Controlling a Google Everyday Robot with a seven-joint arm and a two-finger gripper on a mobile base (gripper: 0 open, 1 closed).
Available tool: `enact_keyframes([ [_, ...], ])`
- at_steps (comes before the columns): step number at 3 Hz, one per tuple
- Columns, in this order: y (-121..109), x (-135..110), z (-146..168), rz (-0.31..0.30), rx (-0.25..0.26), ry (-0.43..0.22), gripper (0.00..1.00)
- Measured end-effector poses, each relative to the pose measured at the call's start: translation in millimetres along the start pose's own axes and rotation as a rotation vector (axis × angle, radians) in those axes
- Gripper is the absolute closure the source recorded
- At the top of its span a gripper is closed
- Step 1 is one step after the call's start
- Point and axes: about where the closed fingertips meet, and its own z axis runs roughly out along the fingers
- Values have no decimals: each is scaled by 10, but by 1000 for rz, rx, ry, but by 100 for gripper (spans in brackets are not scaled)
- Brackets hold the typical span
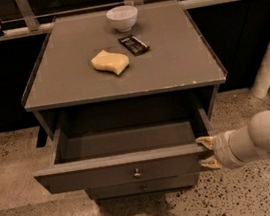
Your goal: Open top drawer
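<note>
Two gripper (206, 153) jaws are standing apart, clamping top drawer (85, 178) front's rt end; knob (137, 172) is sitting well left of jaws.

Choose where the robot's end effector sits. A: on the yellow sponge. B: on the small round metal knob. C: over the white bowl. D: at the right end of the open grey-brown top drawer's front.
D: the end effector sits against the grey-brown top drawer at the right end of its front, away from the round metal knob.
</note>
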Motion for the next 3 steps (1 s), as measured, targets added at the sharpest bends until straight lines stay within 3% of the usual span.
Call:
enact_keyframes([
  [3,116,-26,-78,-9,8,-16,100],
])
